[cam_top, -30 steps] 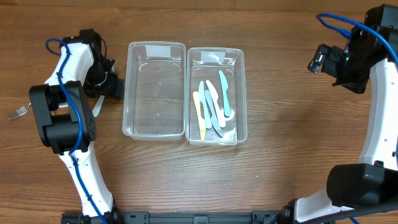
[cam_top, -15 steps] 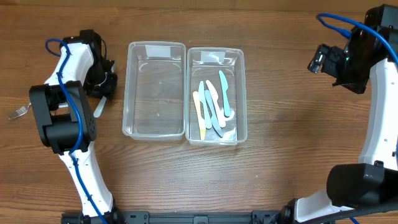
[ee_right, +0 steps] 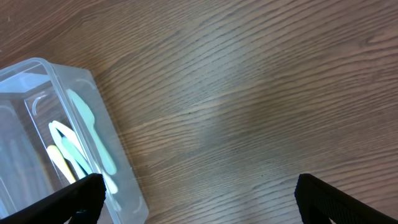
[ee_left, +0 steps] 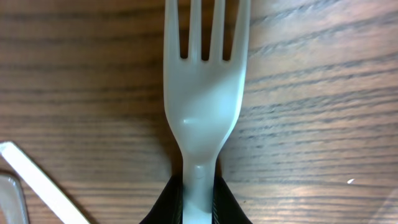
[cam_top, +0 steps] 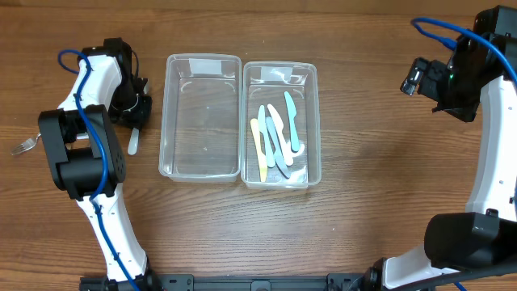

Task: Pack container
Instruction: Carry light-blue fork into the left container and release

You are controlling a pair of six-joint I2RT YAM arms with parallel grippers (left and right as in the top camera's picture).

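**While the right gripper (ee_right: 199, 186) hangs wide, the left gripper (ee_left: 199, 202) pinches a fork (ee_left: 203, 118)**

Where the left arm bends over its side of the wooden table (cam_top: 380, 202), its black fingers (ee_left: 165, 205) press in from both sides on the neck of a white plastic fork. The fork lies flat on the wood, with its prongs pointing away from the fingers. From overhead it shows as a pale sliver just beside the left wall of the left tub (cam_top: 165, 121), outside it.

Two clear plastic tubs stand side by side in the middle of the table, their long walls touching. The right tub (cam_top: 316, 121) holds a loose bundle of plastic cutlery (cam_top: 277, 137) in yellow, white, blue and teal, lying lengthwise.

Over on the far side, the right gripper is up off the table, well apart from the tubs. Its fingers are spread fully, with nothing between them. Its own camera looks down on bare wood and a corner of the right tub.

Near the table's left edge lies a small silvery utensil (cam_top: 24, 145); what kind it is, I cannot tell.
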